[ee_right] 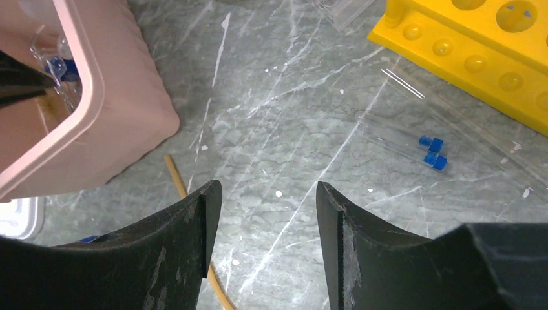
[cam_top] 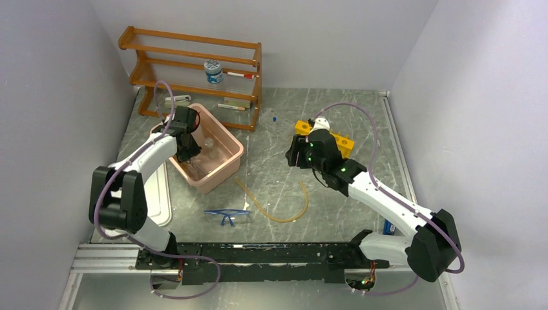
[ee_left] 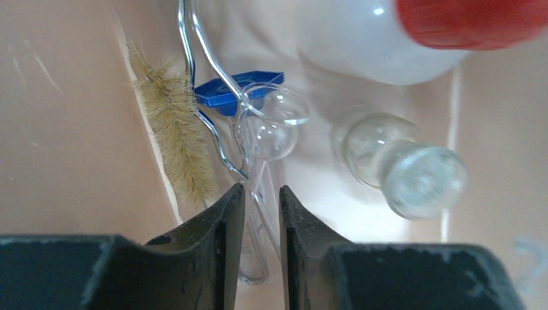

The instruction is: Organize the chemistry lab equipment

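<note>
Pink plastic walled the tub [cam_top: 223, 171], and inside it the left gripper [ee_left: 262, 190] stood with its fingers a narrow gap apart. The thin stem of a small glass bulb [ee_left: 271, 126] ran through that gap; whether either finger touched the glass could not be told. Around it lay a tan brush [ee_left: 176, 145], a blue plastic piece [ee_left: 223, 95] half hidden behind the glass, a clear flask [ee_left: 404, 171], and the squeeze bottle [ee_left: 362, 45], blurred and cut off at the top edge.

The right gripper [ee_right: 268, 239] hung with its fingers wide apart over the grey table [ee_right: 291, 97], holding nothing. Two blue-capped tubes [ee_right: 407, 142] lay just beside the yellow rack [ee_right: 465, 51], which the right arm partly hid in the overhead view. The amber tubing [cam_top: 278, 210] and the goggles [cam_top: 227, 216] lay on the table, on the near side of the tub. A jar [cam_top: 213, 71] on the wooden shelf [cam_top: 194, 45] bore a label too small to read.
</note>
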Tool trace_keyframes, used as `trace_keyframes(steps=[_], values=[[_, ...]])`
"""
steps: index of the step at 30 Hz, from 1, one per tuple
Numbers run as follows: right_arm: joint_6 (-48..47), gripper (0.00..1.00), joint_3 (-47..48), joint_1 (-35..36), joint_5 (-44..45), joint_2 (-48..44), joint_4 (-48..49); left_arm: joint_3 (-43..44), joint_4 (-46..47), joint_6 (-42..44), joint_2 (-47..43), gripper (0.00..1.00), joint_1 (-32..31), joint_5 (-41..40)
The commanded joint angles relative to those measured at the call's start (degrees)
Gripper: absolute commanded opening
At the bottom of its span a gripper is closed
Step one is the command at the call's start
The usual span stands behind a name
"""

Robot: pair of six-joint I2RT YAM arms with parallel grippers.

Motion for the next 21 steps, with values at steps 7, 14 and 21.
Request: trace_keyframes(steps=[7,14,21], values=[[-7.0,0.61,0.7,1.0,-13.2,2.8,1.5,1.6,8.2,10.4,-17.5,0.45,0.0,12.5],[-18.2,0.61,3.1,12.2,-19.0,8.5,4.5,2.0,12.2,19.8,-27.9,0.48,0.0,30.4],[-29.3,0.59,-2.4,20.2,-25.0,9.1,16.1,-6.3,23.7,21.6,-41.3,0.54,0.0,43.0]])
